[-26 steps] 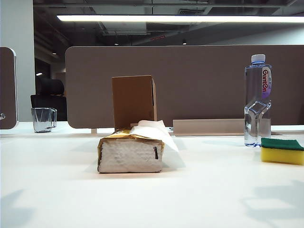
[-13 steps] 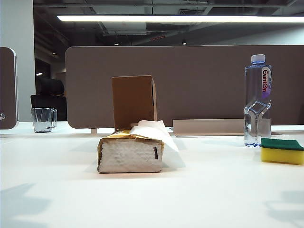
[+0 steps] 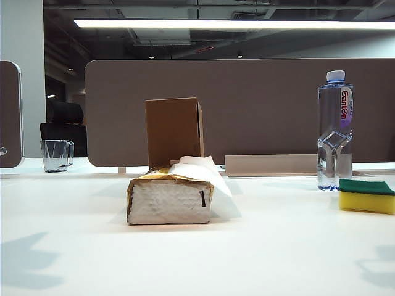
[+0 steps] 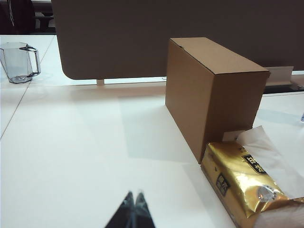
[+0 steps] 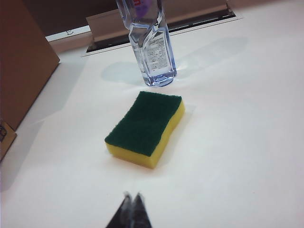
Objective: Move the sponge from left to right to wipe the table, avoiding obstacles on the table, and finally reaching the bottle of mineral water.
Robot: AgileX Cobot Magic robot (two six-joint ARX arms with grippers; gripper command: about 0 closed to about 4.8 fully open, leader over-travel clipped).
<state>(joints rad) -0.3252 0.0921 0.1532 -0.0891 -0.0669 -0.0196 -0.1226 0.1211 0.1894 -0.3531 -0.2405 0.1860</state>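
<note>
Just ahead of the pinched-shut, empty right pincer point(image 5: 132, 199), the sponge point(image 5: 146, 128) lies on the surface point(image 5: 247, 142) beside the Ganten water bottle point(image 5: 151, 47), which a careless withdrawal could topple; the left pincer point(image 4: 134, 199) is shut too.

Each wrist view shows a dark, glossy, pointed claw point(image 4: 133, 209) tip.

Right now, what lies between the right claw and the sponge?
Nothing: in the right wrist view only bare white table separates the shut right claw from the sponge.
</note>
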